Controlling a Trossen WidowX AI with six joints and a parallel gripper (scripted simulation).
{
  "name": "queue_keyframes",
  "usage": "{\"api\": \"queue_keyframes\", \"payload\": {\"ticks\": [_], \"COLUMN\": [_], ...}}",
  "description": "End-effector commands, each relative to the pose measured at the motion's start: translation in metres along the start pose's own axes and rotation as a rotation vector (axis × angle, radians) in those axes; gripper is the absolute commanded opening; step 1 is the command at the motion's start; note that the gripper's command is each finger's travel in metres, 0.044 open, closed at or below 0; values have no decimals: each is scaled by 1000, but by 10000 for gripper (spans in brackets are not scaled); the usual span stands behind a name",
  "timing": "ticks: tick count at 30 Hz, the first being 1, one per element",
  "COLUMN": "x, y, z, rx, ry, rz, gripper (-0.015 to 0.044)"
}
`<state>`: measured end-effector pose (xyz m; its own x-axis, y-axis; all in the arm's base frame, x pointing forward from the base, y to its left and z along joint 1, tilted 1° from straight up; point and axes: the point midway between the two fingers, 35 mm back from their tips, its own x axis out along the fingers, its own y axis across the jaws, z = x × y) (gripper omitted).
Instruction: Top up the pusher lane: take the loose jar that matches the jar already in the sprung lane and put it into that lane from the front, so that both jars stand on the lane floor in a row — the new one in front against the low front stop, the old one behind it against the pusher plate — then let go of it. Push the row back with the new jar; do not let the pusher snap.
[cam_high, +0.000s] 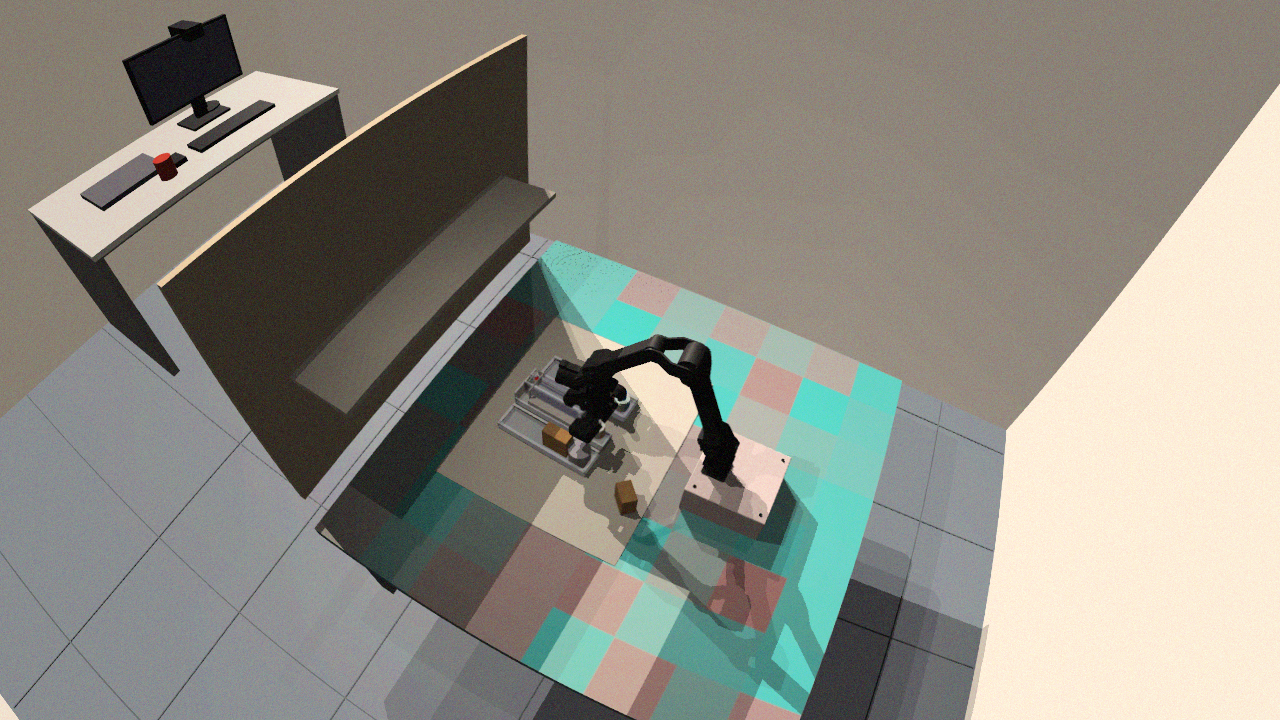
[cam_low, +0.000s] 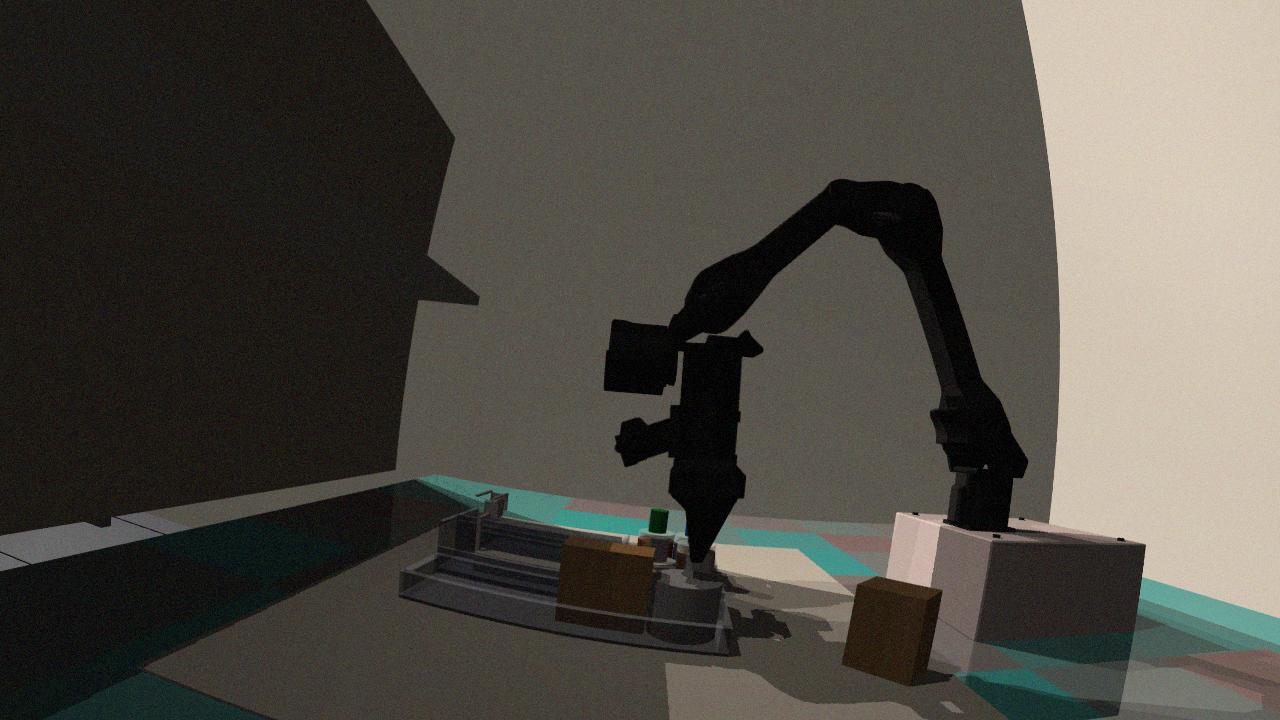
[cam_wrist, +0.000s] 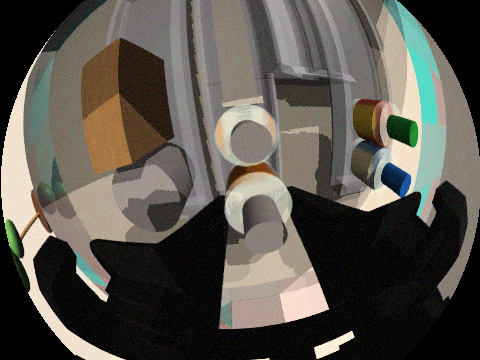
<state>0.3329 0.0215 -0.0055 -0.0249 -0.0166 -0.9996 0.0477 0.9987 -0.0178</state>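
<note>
My gripper (cam_low: 700, 558) (cam_wrist: 256, 198) points down and is shut on a jar with a grey lid (cam_wrist: 265, 239), a white collar and an orange-brown body. The held jar is at the front of the middle sprung lane (cam_wrist: 208, 126), in line with the lane jar. The lane jar (cam_wrist: 250, 141) has the same grey lid and pale collar and stands close behind it. A pale edge, seemingly the pusher plate (cam_wrist: 242, 101), shows just behind the lane jar. The fingers and held jar hide the low front stop. I cannot tell whether the held jar's base touches the lane floor.
A green-lidded jar (cam_low: 658, 520) (cam_wrist: 401, 131) and a blue-lidded jar (cam_wrist: 396, 179) stand at the lane on the right. A brown block (cam_high: 556, 437) (cam_low: 604, 582) (cam_wrist: 102, 105) and grey cylinder (cam_low: 689, 608) (cam_wrist: 142, 192) occupy the left lane. Another brown block (cam_high: 626, 497) (cam_low: 890, 631) stands near the base.
</note>
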Motion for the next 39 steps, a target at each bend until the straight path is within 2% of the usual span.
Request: {"api": "queue_keyframes", "payload": {"ticks": [1, 39], "x": [-1, 10], "y": [0, 0], "z": [10, 9], "rx": [-4, -4], "ry": [-36, -36], "rz": [1, 1], "gripper": [0, 0]}}
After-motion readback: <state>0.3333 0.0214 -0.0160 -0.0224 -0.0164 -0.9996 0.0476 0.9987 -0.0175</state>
